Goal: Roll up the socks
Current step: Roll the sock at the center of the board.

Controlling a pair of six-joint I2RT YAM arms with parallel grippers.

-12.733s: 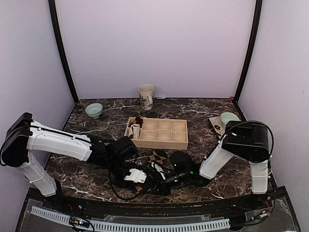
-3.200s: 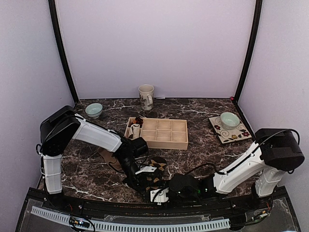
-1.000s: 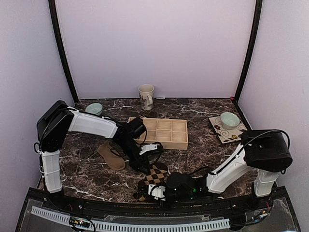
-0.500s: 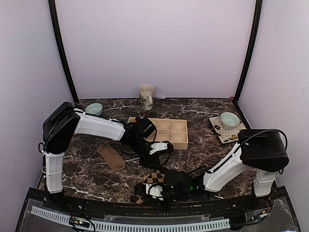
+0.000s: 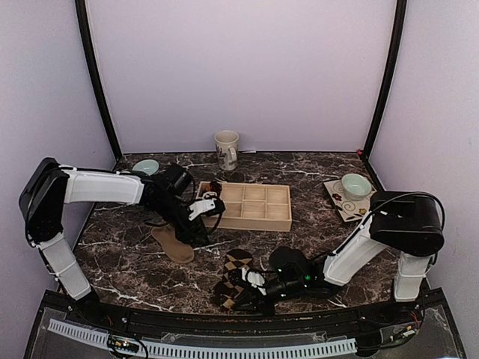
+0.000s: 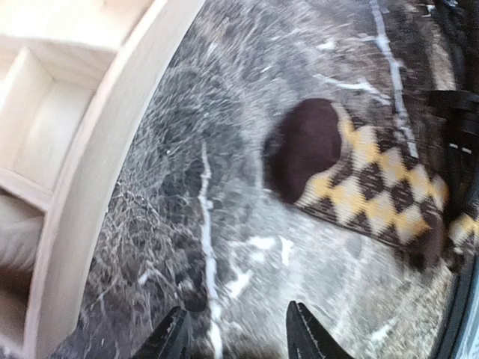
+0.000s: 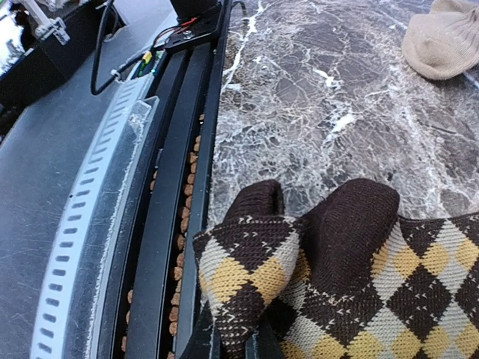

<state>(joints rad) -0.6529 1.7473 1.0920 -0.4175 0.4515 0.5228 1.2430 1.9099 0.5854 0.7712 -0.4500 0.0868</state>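
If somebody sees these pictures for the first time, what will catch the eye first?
The brown argyle sock at the near edge of the marble table stands out, one fold pinched in the shut right gripper. Left of it, the plain tan sock lies flat, with the left gripper open above the table beside the wooden tray.

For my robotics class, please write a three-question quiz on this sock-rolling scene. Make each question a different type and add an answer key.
1. True or false: the right pincer is shut on the argyle sock.
2. Fill in the blank: the left pincer stands ___, holding nothing.
3. Where is the tan sock?
A) held by the left pincer
B) flat on the table, apart from the argyle sock
C) draped over the argyle sock
Key: 1 true; 2 open; 3 B.
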